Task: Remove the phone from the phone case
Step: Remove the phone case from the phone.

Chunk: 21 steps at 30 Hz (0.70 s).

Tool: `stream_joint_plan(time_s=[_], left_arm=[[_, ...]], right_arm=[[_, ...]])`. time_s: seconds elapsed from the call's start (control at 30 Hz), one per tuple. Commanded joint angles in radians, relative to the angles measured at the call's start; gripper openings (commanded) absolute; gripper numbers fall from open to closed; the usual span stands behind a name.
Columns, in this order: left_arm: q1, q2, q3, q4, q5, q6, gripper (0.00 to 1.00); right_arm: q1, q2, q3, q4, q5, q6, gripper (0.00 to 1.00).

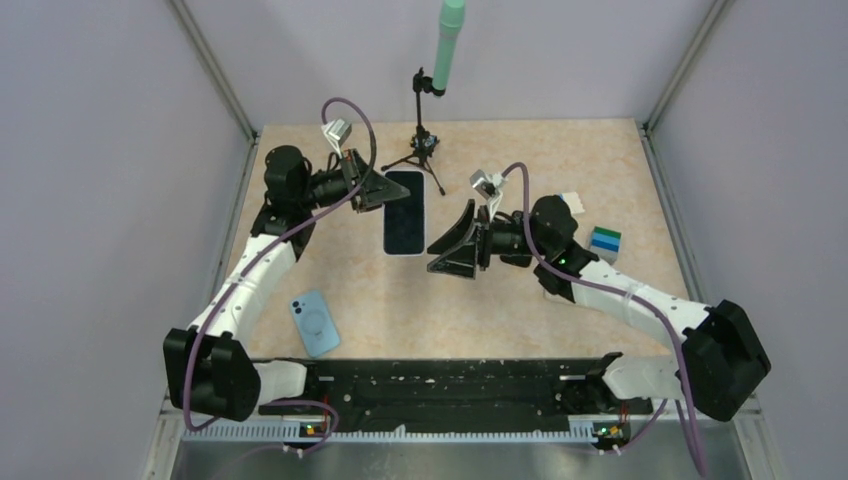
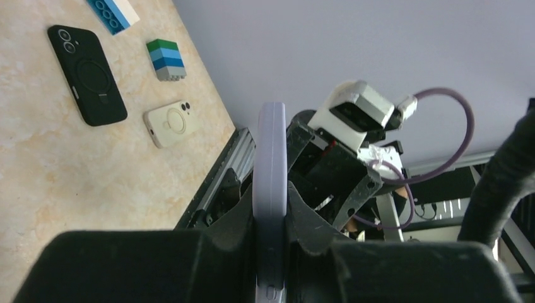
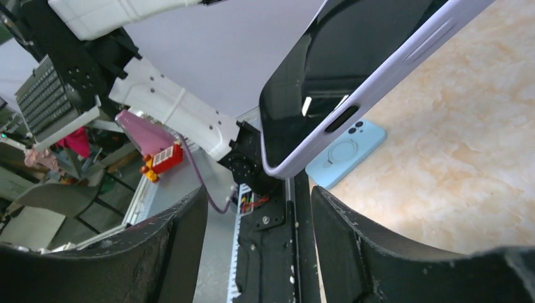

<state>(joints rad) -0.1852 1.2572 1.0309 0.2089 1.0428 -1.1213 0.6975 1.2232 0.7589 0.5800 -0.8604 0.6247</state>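
Note:
The phone, black screen up, sits inside a lavender phone case and is held above the table. My left gripper is shut on the case's left long edge. In the left wrist view the case shows edge-on, pinched between both fingers of that gripper. My right gripper is open just off the phone's lower right side, apart from it. In the right wrist view the phone hangs above and beyond that gripper, with nothing between its fingers.
A light blue case lies on the table near the left arm. A small tripod with a green microphone stands at the back. A black case, a cream case and stacked toy bricks lie to the right.

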Motion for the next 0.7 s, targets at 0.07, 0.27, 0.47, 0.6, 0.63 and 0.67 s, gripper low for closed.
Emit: stream_joint_plan(time_s=[0.07, 0.27, 0.47, 0.6, 0.63, 0.67], left_arm=[[0.003, -0.019, 0.065, 0.074, 0.112, 0.037, 0.00], [0.003, -0.019, 0.068, 0.016, 0.111, 0.039, 0.00], [0.003, -0.018, 0.066, 0.010, 0.101, -0.003, 0.00], [0.001, -0.030, 0.055, -0.011, 0.090, -0.049, 0.00], [0.001, -0.035, 0.050, -0.021, 0.086, -0.062, 0.00], [0.001, -0.039, 0.046, -0.036, 0.080, -0.073, 0.00]], right_arm=[[-0.007, 0.065, 0.114, 0.016, 0.047, 0.042, 0.51], [-0.007, 0.128, 0.119, 0.132, 0.013, 0.105, 0.45], [-0.007, 0.147, 0.106, 0.166, -0.039, 0.064, 0.31], [-0.006, 0.145, 0.102, 0.154, -0.107, -0.074, 0.25], [-0.007, 0.145, 0.105, 0.130, -0.119, -0.116, 0.25], [-0.006, 0.146, 0.113, 0.100, -0.131, -0.162, 0.24]])
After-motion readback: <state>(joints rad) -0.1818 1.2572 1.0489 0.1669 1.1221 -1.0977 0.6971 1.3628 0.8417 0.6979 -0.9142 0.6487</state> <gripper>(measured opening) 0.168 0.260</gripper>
